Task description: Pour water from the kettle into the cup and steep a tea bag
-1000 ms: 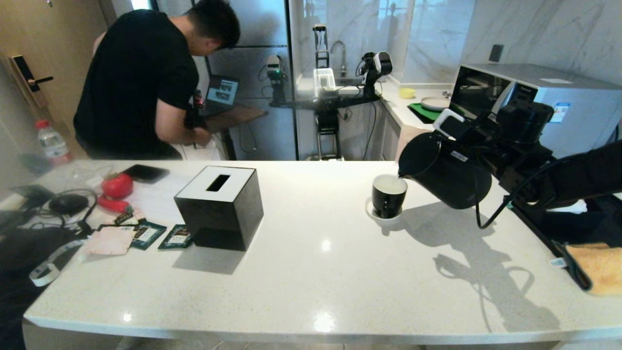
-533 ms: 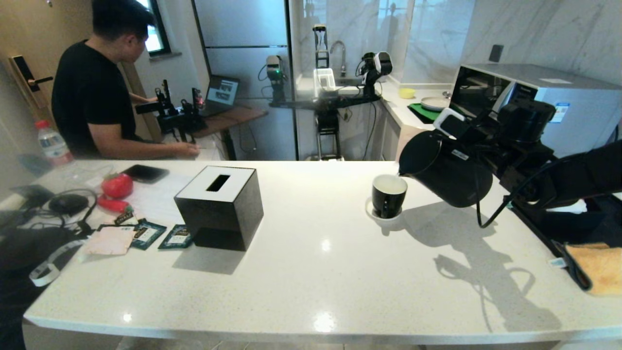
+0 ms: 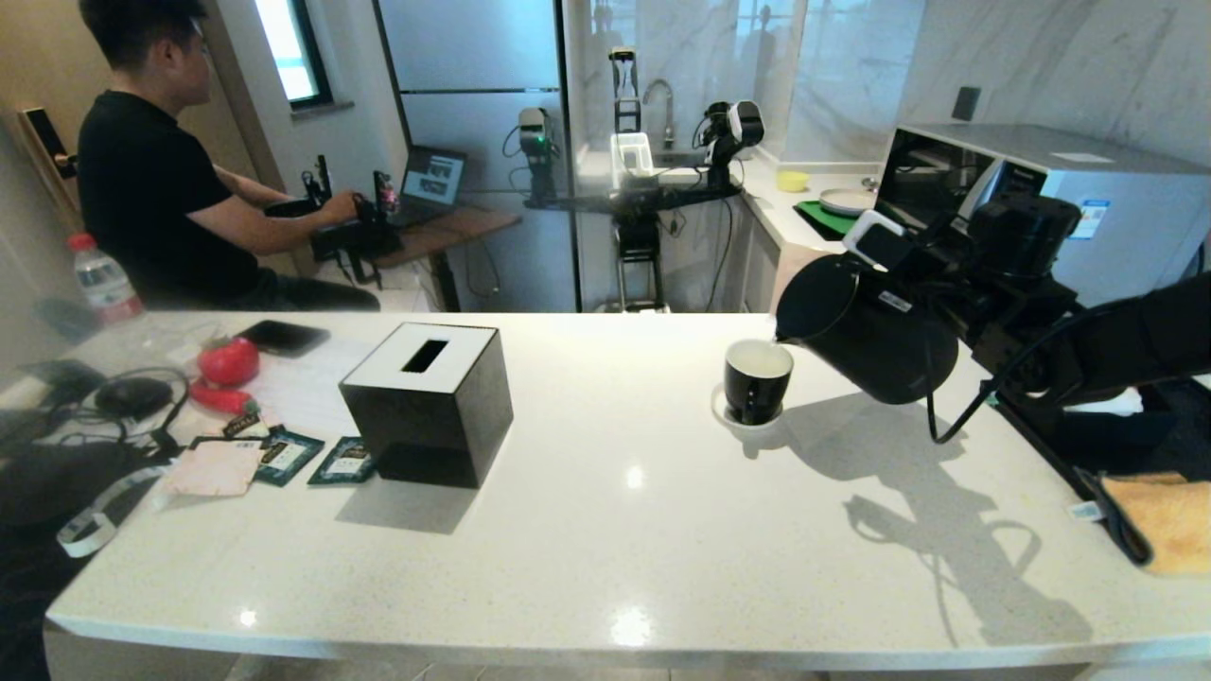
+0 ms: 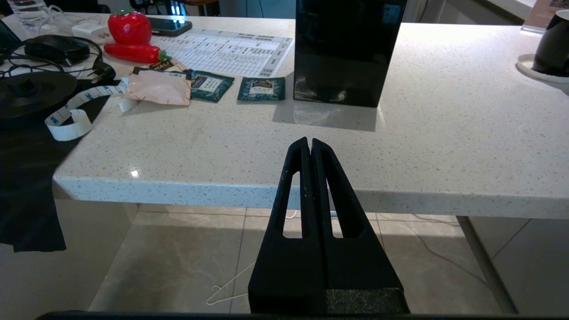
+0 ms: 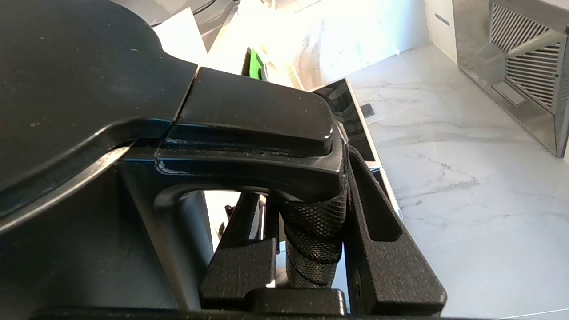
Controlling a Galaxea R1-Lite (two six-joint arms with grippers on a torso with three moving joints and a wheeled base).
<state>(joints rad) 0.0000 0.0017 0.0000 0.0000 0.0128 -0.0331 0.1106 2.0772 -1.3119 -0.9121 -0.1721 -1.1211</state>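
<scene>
The right gripper [image 5: 311, 249] was clamped on the knurled handle of the tall matte black kettle [image 3: 866, 340], its black fingers [image 5: 378, 249] pressed against either side of the grip; the kettle hung tilted above the white speckled stone counter [image 3: 605, 530], its spout directly over the rim of the small glossy black mug [image 3: 757, 378], which stood upright on a small round white saucer [image 3: 724, 414]; pale liquid showed inside the mug (whether a stream was falling from the spout could not be told); a black cord [image 3: 956, 416] drooped from the kettle's base; the left gripper [image 4: 310, 146] was parked below the counter's near edge, its jaws pressed together and empty; farther to the robot's left stood a black cube tissue box with a white top [image 3: 426, 402], and just beside it lay two flat dark green sachets [image 3: 317, 459] and a pale pink packet [image 3: 213, 468]; a red strawberry-shaped toy [image 3: 227, 361] sat beyond them; behind the counter a person in a black T-shirt [image 3: 151, 199] sat at a desk, seen side-on
</scene>
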